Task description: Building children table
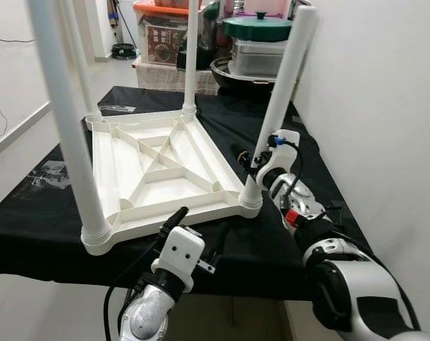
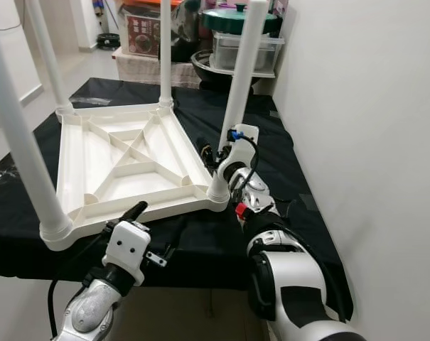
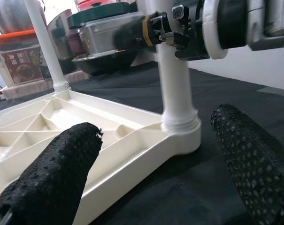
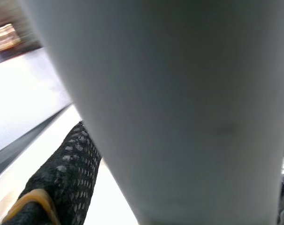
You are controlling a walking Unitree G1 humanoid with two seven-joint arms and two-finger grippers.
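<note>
Presently catalogued: 1 white plastic children's table top (image 1: 158,167), lying upside down on the black cloth-covered table (image 1: 37,227), ribbed underside up, with 4 white tubular legs standing in its corner sockets.

Right gripper (image 1: 251,160): open around the near-right white leg (image 1: 286,85) low on its shaft, just above the socket (image 1: 251,201); 1 black dotted finger (image 4: 62,173) lies against the tube.

Left gripper (image 3: 156,159): released, fingers spread and holding nothing, at the table's near edge at 6 o'clock, aimed at that same socket.

Storage boxes and a green-lidded pot (image 1: 256,27) stand at 12 o'clock.

Risks, as judged:
1. That leg stands upright; pushing it down at an angle could jam or crack the socket.
2. Nothing pins the top, so a sideways pull may drag it on the cloth towards the near edge.
3. A swinging leg could strike the neighbouring wall.
</note>
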